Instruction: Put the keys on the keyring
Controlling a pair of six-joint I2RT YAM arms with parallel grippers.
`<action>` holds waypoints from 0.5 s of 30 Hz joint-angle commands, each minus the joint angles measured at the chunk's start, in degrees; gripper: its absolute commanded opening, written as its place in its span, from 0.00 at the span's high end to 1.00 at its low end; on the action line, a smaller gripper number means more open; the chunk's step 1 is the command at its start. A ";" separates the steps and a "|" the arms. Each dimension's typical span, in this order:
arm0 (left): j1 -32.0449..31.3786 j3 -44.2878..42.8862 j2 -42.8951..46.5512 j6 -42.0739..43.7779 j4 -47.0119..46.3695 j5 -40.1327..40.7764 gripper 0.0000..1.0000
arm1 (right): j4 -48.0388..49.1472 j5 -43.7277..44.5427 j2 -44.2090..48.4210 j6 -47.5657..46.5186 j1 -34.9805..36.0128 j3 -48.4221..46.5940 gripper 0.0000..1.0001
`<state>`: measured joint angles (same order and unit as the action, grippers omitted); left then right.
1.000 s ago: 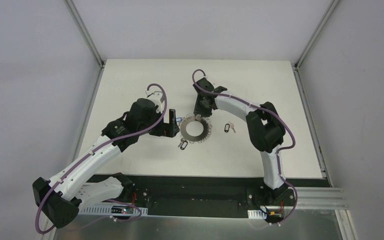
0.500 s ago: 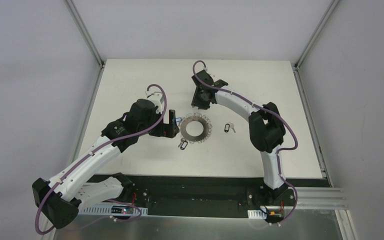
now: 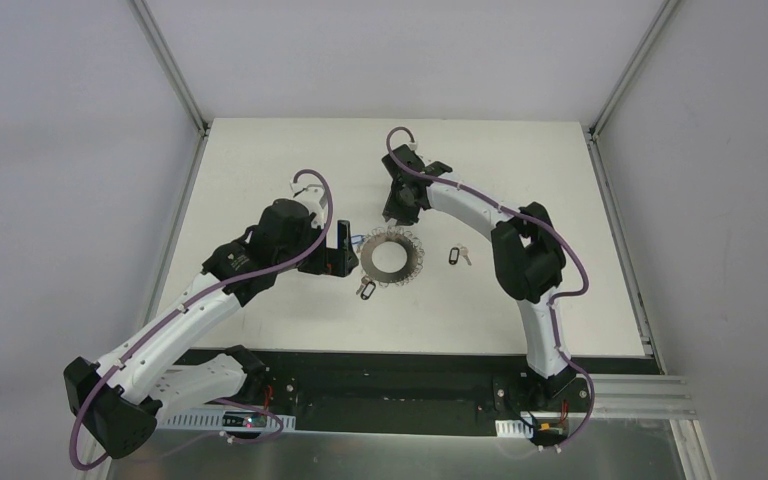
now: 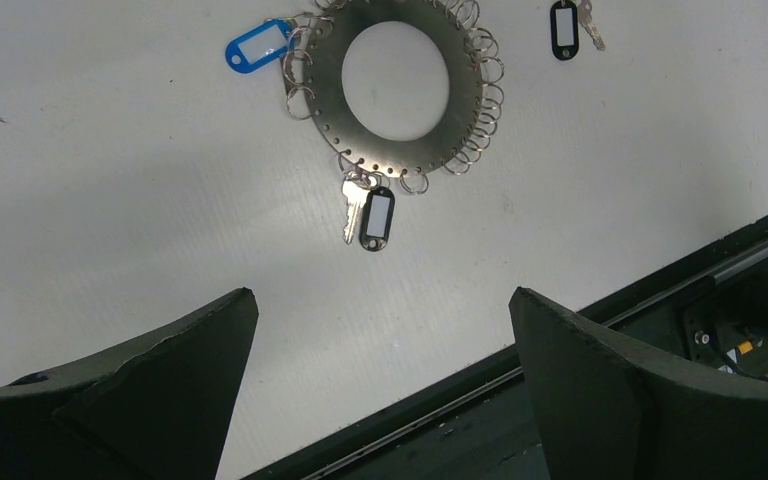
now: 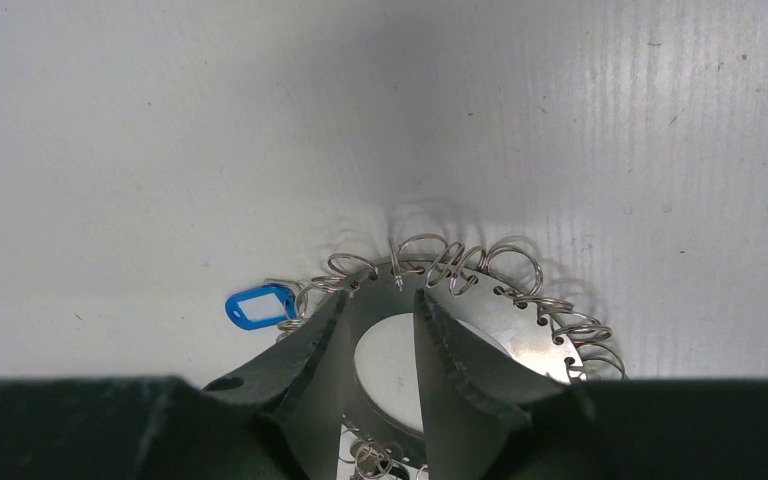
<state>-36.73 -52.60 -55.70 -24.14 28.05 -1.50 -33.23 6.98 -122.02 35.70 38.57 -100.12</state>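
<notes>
Guessing the key (image 3: 457,256) at the ring's (image 3: 392,256) 3 o'clock is light, slippery; pinch its tag (image 3: 452,257). Empty: left jaws wide, right jaws narrow.

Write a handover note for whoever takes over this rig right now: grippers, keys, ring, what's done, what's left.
Left gripper: wide open, empty, left of the keyring.
Right gripper: jaws narrow but apart, empty, above the keyring's far rim.
Keyring: lies flat between the two grippers.
Done: blue-tagged key and one black-tagged key look hooked to rim loops.
Left: the loose black-tagged key, lying right of the ring and apart from it, needs hanging on a loop.
</notes>
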 commanded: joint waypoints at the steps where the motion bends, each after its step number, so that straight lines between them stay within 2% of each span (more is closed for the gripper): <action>1: -0.30 0.46 1.41 -1.05 -1.38 -0.94 0.00 | -0.69 -0.31 -0.57 2.37 0.21 -0.86 0.68; 15: -0.38 0.57 1.39 -1.08 -1.60 -1.31 0.00 | 0.16 -0.22 -0.35 4.24 -1.27 2.50 0.70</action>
<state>-36.77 -52.53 -55.35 -24.53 27.88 -1.54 -33.21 6.85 -122.45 38.13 37.82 -98.37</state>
